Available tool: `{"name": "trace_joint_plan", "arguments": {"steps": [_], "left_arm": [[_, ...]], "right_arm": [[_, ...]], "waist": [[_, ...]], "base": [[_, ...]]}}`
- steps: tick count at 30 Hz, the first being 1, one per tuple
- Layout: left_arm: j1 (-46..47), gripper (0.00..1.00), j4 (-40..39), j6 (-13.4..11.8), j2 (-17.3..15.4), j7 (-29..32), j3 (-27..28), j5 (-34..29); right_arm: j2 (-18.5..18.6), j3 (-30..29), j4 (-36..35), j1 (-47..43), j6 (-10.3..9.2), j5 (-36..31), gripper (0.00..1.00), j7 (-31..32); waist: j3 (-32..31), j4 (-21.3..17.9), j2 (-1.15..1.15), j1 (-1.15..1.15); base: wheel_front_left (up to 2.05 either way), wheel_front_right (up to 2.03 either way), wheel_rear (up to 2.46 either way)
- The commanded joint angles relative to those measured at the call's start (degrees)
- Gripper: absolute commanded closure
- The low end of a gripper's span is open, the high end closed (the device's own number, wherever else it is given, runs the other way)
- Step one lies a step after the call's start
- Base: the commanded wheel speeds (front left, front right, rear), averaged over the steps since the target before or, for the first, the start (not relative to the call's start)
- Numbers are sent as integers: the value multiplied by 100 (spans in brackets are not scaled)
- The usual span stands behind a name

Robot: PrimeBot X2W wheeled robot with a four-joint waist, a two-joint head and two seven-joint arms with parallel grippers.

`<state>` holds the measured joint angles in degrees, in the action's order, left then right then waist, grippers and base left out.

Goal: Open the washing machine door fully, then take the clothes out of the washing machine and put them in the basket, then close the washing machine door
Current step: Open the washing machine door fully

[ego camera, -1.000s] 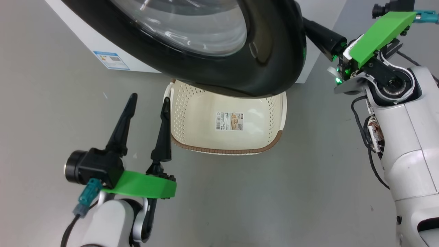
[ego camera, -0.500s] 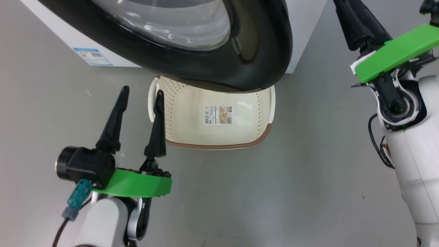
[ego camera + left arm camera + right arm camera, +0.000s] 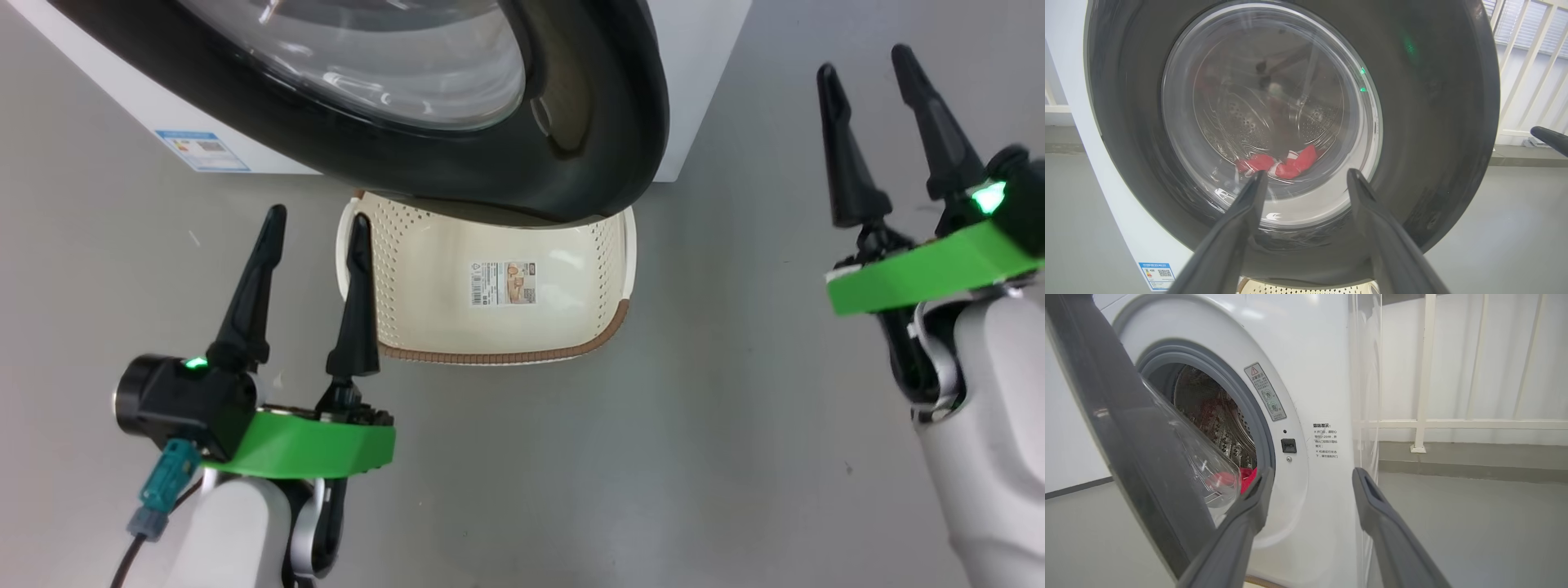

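Noted washing machine door (image 3: 571, 122) ajar, overhanging basket (image 3: 490, 355); clothes (image 3: 1290, 161) inside drum (image 3: 1220, 420); left claw (image 3: 318, 216) and right claw (image 3: 863, 61) spread, holding nothing.

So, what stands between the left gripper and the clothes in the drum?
The washing machine door: the left gripper faces it, and the clothes show red through its glass, in the left wrist view.
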<state>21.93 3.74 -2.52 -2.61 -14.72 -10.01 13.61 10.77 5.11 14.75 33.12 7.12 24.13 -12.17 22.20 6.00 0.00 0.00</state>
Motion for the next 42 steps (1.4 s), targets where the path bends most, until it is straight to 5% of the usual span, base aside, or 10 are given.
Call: {"name": "trace_joint_plan", "arguments": {"steps": [1,15,42], "left_arm": [[-98,0,-188,30,-103,-28,203,-81],[-377,0,-343,131,-79,-28,290,-150],[-636,0,-534,175,-61,-28,402,-344]], "right_arm": [[-119,32,-254,-186,36,-183,0,-61],[-659,-484,-1005,-1496,36,-1471,0,-212],[-789,-443,-1329,-2103,36,-1386,0,-282]], "waist": [[-21,-22,0,0],[-145,-71,0,0],[-87,-211,0,0]], "base": [[0,0,0],[0,0,0],[0,0,0]]}}
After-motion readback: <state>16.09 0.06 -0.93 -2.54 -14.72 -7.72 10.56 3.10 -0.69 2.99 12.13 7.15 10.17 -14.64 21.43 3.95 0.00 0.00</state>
